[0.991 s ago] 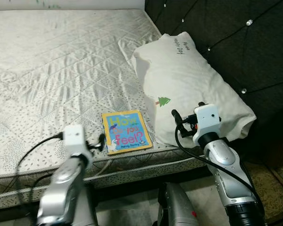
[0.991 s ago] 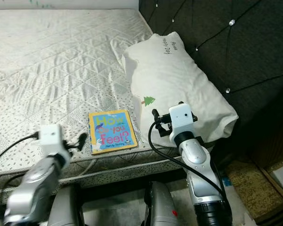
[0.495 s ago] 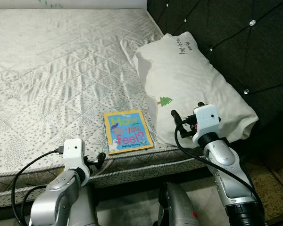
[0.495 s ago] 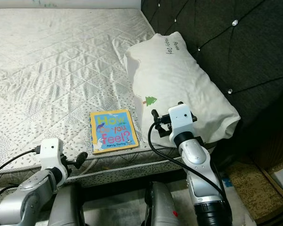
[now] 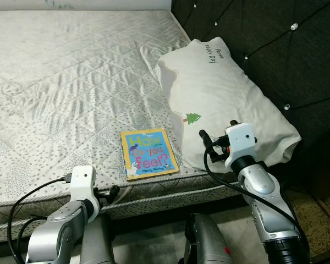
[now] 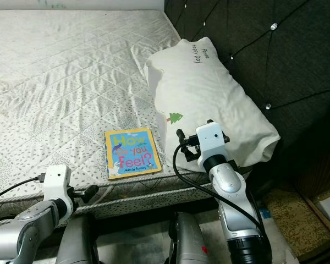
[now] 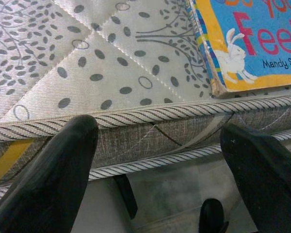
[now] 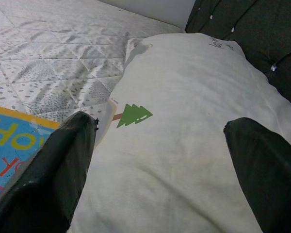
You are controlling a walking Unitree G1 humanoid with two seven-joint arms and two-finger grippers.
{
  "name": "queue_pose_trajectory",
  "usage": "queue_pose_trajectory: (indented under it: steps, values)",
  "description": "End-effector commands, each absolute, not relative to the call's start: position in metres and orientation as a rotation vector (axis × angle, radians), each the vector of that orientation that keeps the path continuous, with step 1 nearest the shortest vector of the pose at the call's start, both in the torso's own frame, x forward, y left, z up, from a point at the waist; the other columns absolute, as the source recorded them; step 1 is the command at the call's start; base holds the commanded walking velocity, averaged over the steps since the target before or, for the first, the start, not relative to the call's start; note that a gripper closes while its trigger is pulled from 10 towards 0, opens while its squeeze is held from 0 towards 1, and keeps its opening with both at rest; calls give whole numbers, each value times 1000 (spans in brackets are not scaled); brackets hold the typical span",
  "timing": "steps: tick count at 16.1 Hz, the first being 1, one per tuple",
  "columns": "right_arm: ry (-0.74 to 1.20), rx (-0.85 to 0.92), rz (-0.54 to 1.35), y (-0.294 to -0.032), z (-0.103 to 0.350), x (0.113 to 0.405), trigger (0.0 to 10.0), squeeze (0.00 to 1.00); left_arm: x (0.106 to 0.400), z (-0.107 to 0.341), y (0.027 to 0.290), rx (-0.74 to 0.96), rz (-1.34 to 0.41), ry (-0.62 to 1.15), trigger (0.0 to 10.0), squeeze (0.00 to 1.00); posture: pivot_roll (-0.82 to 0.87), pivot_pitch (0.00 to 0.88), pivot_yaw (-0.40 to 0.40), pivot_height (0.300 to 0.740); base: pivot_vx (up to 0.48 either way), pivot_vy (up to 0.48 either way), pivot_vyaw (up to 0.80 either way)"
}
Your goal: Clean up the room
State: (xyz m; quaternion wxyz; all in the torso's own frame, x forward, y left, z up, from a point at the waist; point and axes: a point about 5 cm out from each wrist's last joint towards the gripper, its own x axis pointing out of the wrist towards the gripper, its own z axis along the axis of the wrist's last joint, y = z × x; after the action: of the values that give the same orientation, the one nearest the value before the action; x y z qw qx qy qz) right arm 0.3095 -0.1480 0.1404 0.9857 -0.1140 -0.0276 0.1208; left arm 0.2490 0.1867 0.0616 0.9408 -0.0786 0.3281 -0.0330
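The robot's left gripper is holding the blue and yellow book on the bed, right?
Not quite. The left gripper is open and holds nothing; the left wrist view shows it low by the mattress edge, apart from the book. The book is blue and yellow and does lie on the bed, beside the white pillow.

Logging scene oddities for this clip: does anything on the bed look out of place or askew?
Yes. A children's book lies face up on the bare mattress, close to its front edge and beside the pillow. The pillow sits skewed, one corner overhanging the mattress edge. Nothing looks spilled or damaged.
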Motion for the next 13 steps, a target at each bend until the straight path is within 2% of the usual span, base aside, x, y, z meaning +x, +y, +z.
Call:
queue_pose_trajectory:
  steps: [1, 13]
  values:
    - [-64, -229, 246, -147, 143, 307, 10000, 0, 252, 60, 186, -161, -83, 676, 10000, 0, -7, 124, -100, 554, 0, 0, 0]
    - [-60, -217, 232, -149, 148, 305, 10000, 0, 288, 51, 175, -122, -124, 693, 10000, 0, -48, 144, -91, 554, 0, 0, 0]
